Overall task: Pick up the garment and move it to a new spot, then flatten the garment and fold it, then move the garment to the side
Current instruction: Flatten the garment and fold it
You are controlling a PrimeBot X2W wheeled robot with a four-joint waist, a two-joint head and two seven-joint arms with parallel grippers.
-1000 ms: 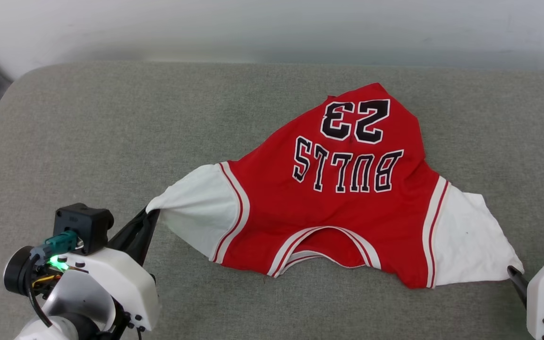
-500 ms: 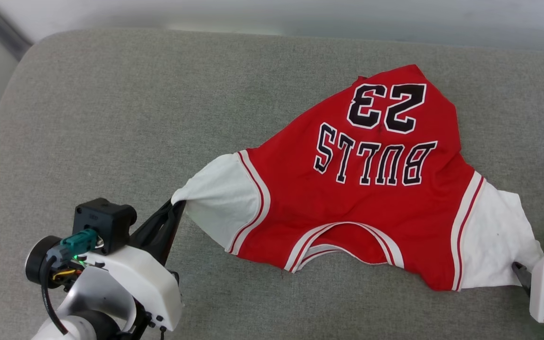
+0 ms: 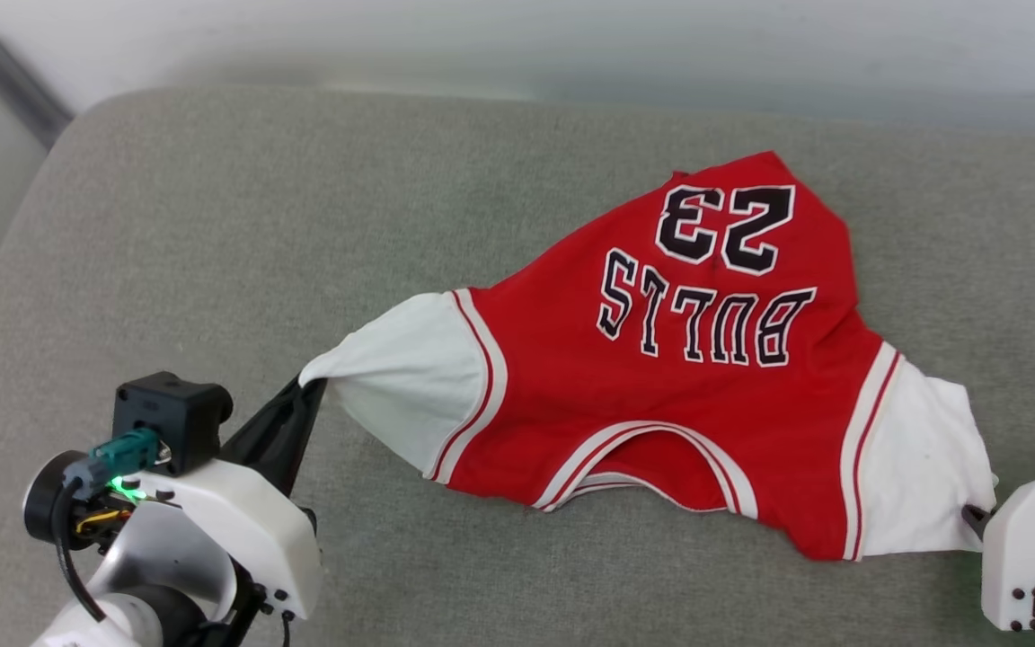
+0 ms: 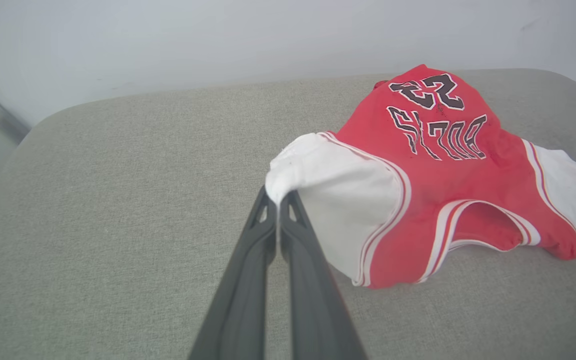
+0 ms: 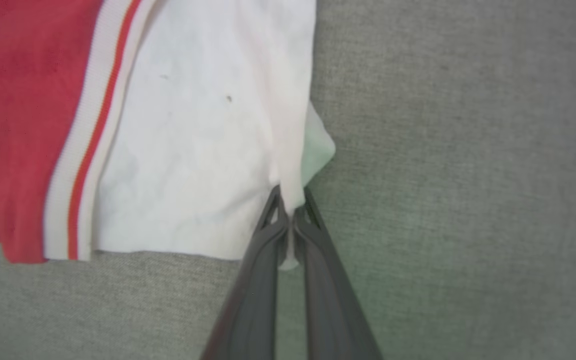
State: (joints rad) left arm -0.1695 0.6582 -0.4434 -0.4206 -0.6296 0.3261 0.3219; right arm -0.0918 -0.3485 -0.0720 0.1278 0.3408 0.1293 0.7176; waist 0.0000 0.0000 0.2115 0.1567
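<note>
Your left tool (image 4: 279, 197) and right tool (image 5: 292, 207) each clamp the garment (image 3: 661, 404) by a thin pinch; an uneven pull could slip one free.

Left gripper (image 4: 279, 196) and right gripper (image 5: 292, 200) sit wide apart, fingers (image 4: 245, 280) pinched.

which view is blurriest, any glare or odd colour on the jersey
Right wrist view is softest: the jersey looks smeared, with a faint green tint at the sleeve corner by the right gripper. Head view is crisp, evenly lit, no glare. Left wrist view: lettering readable.
</note>
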